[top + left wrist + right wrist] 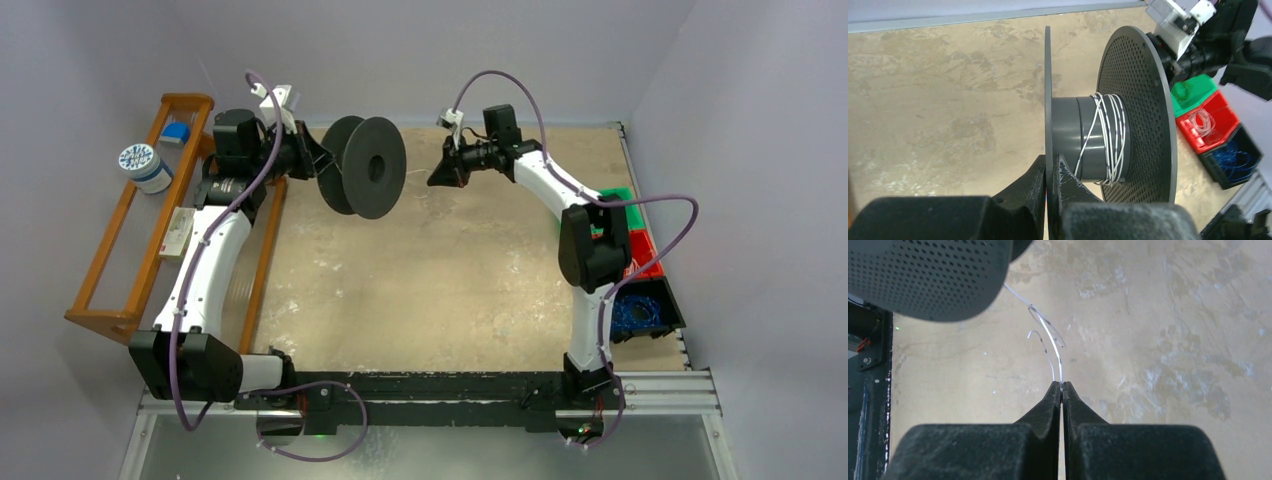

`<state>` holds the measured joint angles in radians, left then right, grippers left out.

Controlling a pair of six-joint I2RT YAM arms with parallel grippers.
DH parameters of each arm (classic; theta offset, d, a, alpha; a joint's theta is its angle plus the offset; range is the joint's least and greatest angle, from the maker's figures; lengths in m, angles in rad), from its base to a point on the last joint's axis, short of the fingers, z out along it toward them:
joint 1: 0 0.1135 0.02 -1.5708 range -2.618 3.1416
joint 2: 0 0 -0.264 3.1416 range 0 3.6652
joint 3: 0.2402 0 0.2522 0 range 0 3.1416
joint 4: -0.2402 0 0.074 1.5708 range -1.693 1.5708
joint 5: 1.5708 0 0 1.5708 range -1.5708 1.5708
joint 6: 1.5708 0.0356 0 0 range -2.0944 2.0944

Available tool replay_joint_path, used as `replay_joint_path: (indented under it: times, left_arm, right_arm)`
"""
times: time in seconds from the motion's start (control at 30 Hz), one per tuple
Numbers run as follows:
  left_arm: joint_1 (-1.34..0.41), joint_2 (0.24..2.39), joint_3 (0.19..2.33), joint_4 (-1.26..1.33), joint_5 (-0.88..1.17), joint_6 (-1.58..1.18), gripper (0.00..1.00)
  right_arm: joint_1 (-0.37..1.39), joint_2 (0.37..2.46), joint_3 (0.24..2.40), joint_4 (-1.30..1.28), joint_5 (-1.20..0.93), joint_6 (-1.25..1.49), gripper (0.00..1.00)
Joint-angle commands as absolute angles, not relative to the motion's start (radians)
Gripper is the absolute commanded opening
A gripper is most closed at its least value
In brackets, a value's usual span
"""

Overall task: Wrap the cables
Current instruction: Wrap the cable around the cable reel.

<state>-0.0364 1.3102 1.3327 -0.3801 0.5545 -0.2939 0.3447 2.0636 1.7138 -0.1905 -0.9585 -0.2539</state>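
Above the tabletop [450, 290], a dark spool [1138, 100] is held up by the left fingers [1028, 185], which are pressed shut on the rim of its plain flange. The cable [1108, 135] is wound in several turns round the grey hub. One strand is laid slantwise across the others. From the spool a thin whitish length is led to the right fingers [1043, 410], which are closed tight on it at their very tips. A short curled tail is left loose just beside them.

Several risks can be judged from this. The wire is very thin and is gripped only at the tips, so it could be pulled out if too much tension is applied. If slack is given instead, the springy turns could be sprung off the hub. The loose tail could be caught under a new turn. The spool is pinched at one thin edge only, so it could be twisted in the grip by a sideways pull.

No writing can be read on the spool or the coloured bins [1218, 135]. Blue print is seen on the lid of a white tub [141, 162], but it is too small to be made out.
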Motion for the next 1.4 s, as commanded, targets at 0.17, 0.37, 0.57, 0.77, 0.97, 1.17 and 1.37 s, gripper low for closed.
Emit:
replay_joint_path:
  times: [0.17,0.37,0.57,0.77,0.97,1.17,1.37]
  left_arm:
    - [-0.069,1.264,1.37,-0.424,0.571,0.035,0.0]
    - [-0.113,1.264,1.328,-0.483,0.55,0.192,0.0]
    - [-0.219,1.267,1.272,-0.486,0.358,0.274,0.0]
    - [-0.291,1.318,1.25,-0.427,0.165,0.212,0.0]
    - [-0.377,1.38,1.263,-0.371,-0.082,0.114,0.0]
    - [-0.476,1.453,1.296,-0.377,-0.212,0.046,0.0]
    - [-0.482,1.539,1.357,-0.412,-0.318,-0.06,0.0]
  right_arm:
    - [0.278,2.031,1.798,-0.398,-0.986,-0.348,0.0]
    - [0.23,2.041,1.881,-0.388,-0.992,-0.253,0.0]
    - [0.206,2.025,1.97,-0.358,-1.067,-0.172,0.0]
    - [0.237,2.008,2.018,-0.353,-1.159,-0.115,0.0]
    - [0.332,1.955,1.969,-0.398,-1.177,-0.194,0.0]
    - [0.426,1.869,1.822,-0.249,-1.139,-0.199,0.0]
    - [0.468,1.851,1.793,-0.281,-1.159,-0.32,0.0]
